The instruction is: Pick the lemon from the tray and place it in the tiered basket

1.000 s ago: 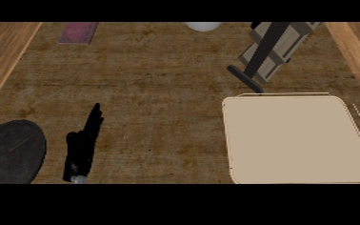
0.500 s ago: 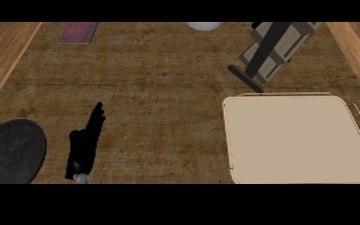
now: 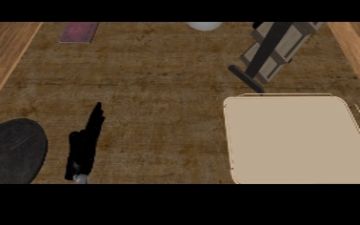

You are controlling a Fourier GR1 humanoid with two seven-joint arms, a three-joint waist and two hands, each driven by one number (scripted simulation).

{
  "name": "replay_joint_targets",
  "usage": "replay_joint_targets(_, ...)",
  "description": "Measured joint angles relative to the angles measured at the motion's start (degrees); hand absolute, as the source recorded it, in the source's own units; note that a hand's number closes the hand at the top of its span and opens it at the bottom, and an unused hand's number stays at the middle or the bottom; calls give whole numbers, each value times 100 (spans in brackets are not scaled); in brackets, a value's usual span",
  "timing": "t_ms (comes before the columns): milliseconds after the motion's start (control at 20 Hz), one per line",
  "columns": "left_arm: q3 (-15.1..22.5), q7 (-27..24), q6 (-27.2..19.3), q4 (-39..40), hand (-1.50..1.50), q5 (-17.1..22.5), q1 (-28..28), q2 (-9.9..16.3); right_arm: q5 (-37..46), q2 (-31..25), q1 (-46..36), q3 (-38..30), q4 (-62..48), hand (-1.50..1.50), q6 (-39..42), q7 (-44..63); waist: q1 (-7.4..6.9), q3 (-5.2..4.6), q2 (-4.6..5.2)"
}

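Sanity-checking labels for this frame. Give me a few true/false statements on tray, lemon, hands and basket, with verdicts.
1. A lemon lies on the tray. False: the tray's top shows bare, and no lemon is in view.
2. The left hand shows at lower left, fingers straight. True.
3. The right hand is over the tray. False: no right hand is in view.
4. The basket stands beyond the tray, at upper right. True.
5. A dark round plate lies at the left edge. True.
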State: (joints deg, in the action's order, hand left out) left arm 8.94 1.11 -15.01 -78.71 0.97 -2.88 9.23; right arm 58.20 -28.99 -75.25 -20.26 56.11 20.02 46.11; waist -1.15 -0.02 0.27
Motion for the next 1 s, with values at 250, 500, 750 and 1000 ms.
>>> replay_joint_targets(250,2,79,50,-92,0,-19,-34,23,-164,63,-64,-298,-655,-150,-738,-173,-18,2,8)
replay_joint_targets(500,20,55,62,-83,0,-39,-24,-26,-658,366,-53,-876,-944,-150,-1568,-237,-33,4,13)
replay_joint_targets(750,11,36,61,-91,0,-67,-77,-37,-1148,478,3,-1318,-935,-150,-2324,-641,-18,5,8)
replay_joint_targets(1000,-29,-63,64,-20,0,-70,-107,-71,-1347,344,-79,-1483,-765,-150,-2938,-871,20,3,-6)
